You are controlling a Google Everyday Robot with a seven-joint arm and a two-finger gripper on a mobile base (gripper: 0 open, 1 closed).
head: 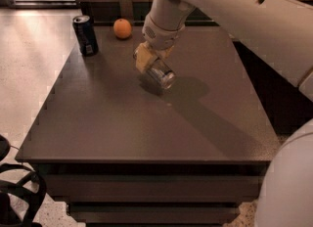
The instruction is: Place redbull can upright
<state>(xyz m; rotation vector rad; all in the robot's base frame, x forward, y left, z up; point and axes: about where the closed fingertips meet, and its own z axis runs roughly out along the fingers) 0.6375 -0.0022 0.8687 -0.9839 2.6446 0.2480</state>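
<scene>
The redbull can (162,74) is a slim silver can, tilted with its shiny end facing the lower right, held just above the dark table (146,123). My gripper (150,60) is shut on the redbull can, its yellowish fingers (143,56) clamping the can's upper part. The arm comes down from the upper right. The can's far end is hidden behind the gripper.
A wider dark blue soda can (85,34) stands upright at the table's back left corner. An orange (122,28) lies beside it at the back edge. A dark cabinet wall runs behind the table. The robot's white body fills the right side.
</scene>
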